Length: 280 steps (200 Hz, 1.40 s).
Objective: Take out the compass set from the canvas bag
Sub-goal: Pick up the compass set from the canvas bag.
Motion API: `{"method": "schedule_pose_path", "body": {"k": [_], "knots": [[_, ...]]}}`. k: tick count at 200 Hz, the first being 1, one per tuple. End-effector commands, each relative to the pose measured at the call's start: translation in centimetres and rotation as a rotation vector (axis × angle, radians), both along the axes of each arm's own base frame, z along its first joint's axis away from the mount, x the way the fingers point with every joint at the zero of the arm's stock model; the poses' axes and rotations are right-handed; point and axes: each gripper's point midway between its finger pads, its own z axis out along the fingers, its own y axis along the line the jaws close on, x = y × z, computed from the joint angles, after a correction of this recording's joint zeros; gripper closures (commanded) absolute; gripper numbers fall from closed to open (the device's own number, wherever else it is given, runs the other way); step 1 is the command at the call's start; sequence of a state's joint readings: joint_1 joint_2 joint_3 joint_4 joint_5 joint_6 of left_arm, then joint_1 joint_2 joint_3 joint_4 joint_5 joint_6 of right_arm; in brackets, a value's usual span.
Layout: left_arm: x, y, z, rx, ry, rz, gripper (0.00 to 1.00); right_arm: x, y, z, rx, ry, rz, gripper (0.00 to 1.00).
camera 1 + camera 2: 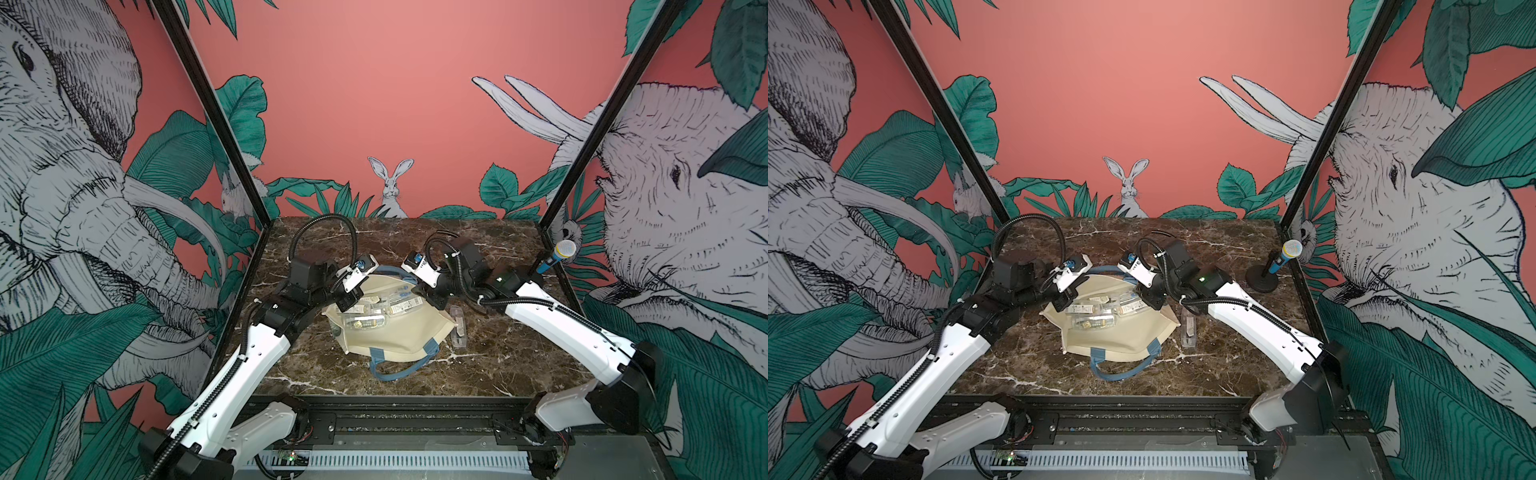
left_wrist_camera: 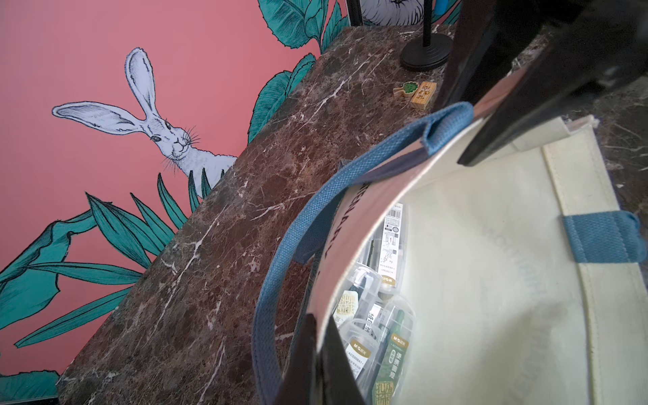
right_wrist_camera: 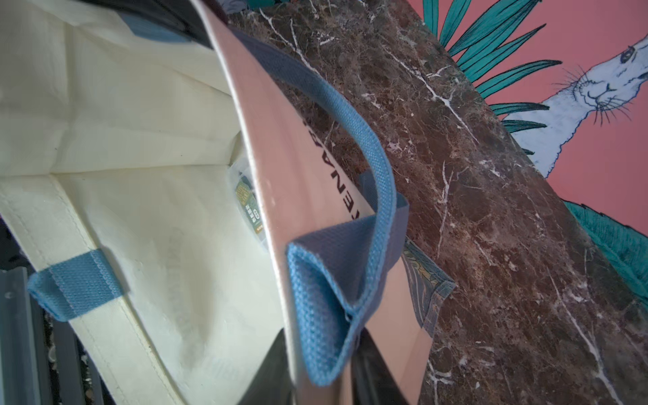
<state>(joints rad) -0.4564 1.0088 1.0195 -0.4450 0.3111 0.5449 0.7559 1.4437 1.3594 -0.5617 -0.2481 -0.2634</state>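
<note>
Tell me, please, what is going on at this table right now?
Both arms are working on the canvas bag, which lies on the marble table. The left gripper pinches its upper rim and the right gripper is closing on it; the mouth is open. Several clear cases, apparently compass sets, show inside; none is gripped. One loose case lies on the table beside the bag.
</note>
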Motion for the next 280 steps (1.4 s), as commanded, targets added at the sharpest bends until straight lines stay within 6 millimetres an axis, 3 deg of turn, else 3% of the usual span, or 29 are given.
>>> {"method": "schedule_pose_path", "body": {"k": [1, 30, 47, 105, 126, 187, 217, 239, 280], "knots": [[-0.9, -0.2, 3.3, -0.049, -0.063, -0.030, 1.00, 0.3, 0.8, 2.3, 0.064, -0.055, 0.011, 0.82], [-1.2, -0.8, 2.6, -0.014, -0.034, -0.057, 0.71, 0.9, 0.5, 2.6, 0.068, -0.068, -0.025, 0.94], [-1.2, -1.3, 2.1, 0.007, -0.017, -0.074, 0.62, 1.2, 0.4, 2.6, 0.068, -0.071, -0.043, 0.98], [-0.6, -2.5, 0.7, 0.047, 0.033, -0.099, 0.53, 1.7, -0.1, 3.4, 0.093, -0.082, -0.072, 1.00], [-0.1, -2.6, 0.1, 0.071, 0.037, -0.096, 0.60, 1.7, -0.1, 3.5, 0.098, -0.084, -0.071, 1.00], [-0.1, -2.5, 0.2, 0.064, 0.024, -0.088, 1.00, 1.7, -0.2, 3.4, 0.102, -0.085, -0.076, 1.00], [-0.1, -2.3, 0.6, 0.055, 0.013, -0.075, 1.00, 1.6, -0.5, 3.4, 0.100, -0.090, -0.083, 0.97], [-0.1, -2.5, 1.0, 0.035, 0.005, -0.078, 1.00, 1.1, -0.8, 4.6, 0.104, -0.108, -0.073, 0.93], [0.0, -2.8, 1.3, 0.021, -0.002, -0.086, 1.00, -1.7, -1.3, 6.5, 0.101, -0.165, -0.015, 0.79]]}}
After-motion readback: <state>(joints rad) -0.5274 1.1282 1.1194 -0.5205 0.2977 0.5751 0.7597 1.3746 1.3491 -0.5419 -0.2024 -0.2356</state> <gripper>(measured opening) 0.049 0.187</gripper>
